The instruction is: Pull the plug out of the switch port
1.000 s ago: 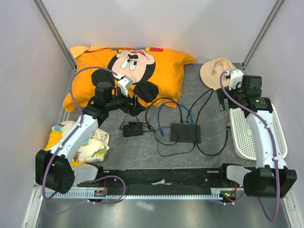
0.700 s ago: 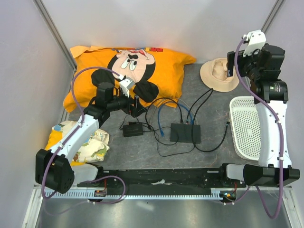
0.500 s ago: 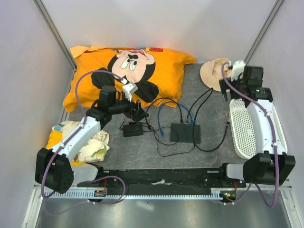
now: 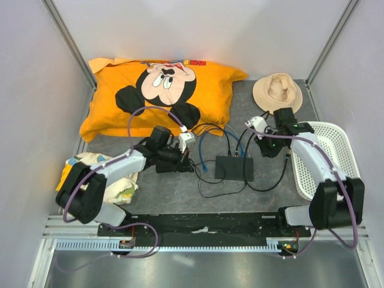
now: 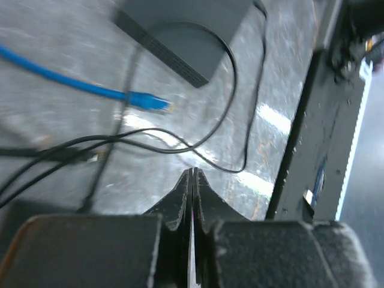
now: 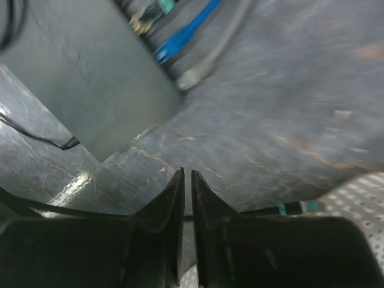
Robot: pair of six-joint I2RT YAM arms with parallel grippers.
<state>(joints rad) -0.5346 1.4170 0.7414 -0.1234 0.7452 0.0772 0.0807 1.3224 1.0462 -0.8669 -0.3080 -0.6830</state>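
The switch point(image 4: 234, 168) is a flat black box lying mid-table, with several cables plugged into its far edge. In the right wrist view the switch point(image 6: 90, 78) fills the upper left, and a teal plug point(image 6: 150, 13), a blue plug point(image 6: 179, 37) and a grey plug point(image 6: 201, 71) sit at its edge. My right gripper point(image 4: 259, 150) hovers low just right of the switch; the right gripper point(image 6: 186, 174) is shut and holds nothing. My left gripper point(image 4: 189, 159) lies left of the switch, and in its wrist view the left gripper point(image 5: 192, 174) is shut and empty. A loose blue plug point(image 5: 149, 101) lies ahead of it.
A small black adapter brick point(image 4: 168, 163) sits under the left wrist. Black cables point(image 4: 210, 189) loop around the switch. An orange pillow point(image 4: 162, 90) lies at the back, a tan hat point(image 4: 277, 91) back right, a white basket point(image 4: 327, 156) to the right, patterned cloth point(image 4: 114, 180) on the left.
Both arms dropped towards the switch: the left reached rightward over the adapter brick, the right swung down from near the hat to the switch's right side. Both grippers closed from open.
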